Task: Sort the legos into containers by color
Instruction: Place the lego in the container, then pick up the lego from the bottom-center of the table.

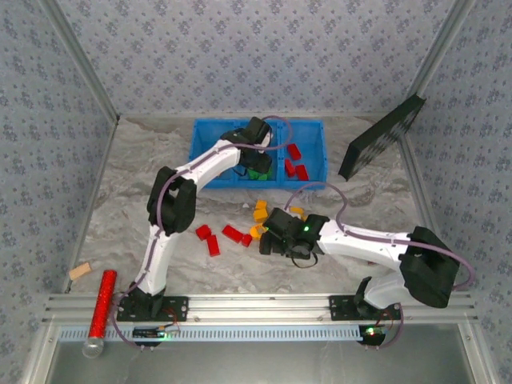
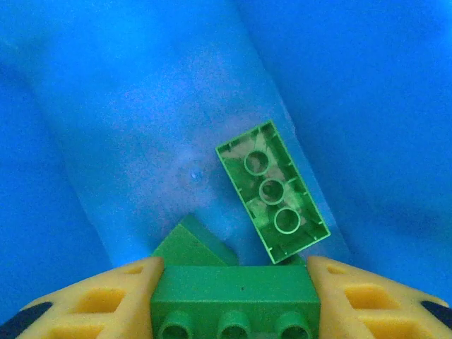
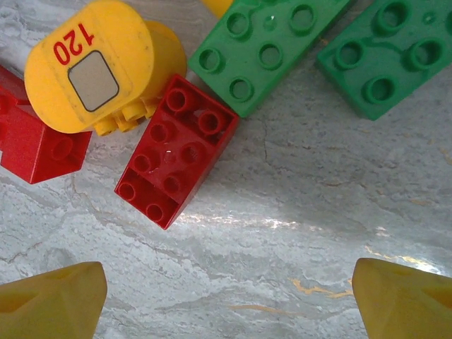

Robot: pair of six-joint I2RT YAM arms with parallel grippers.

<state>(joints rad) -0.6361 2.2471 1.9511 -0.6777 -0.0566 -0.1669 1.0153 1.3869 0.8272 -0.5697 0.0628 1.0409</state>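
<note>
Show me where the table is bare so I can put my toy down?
Bare table left of the tray, up to the wall. More between the panel and the right arm. Crowded in the middle: red bricks and orange bricks.

The table (image 1: 128,232) was grey and white, like marble. A blue tray (image 1: 304,124) sat at its far side. A black panel (image 1: 382,138) stood tilted at the far right. A few red bricks (image 1: 213,246) lay left of the middle, close together, with some orange bricks (image 1: 260,213) near them. A small wooden block (image 1: 80,271) lay by the left edge. Close up, a red brick (image 3: 176,150) lay right beside a round yellow piece (image 3: 88,67) marked 120. Two green bricks (image 3: 265,46) lay flat near them.
</note>
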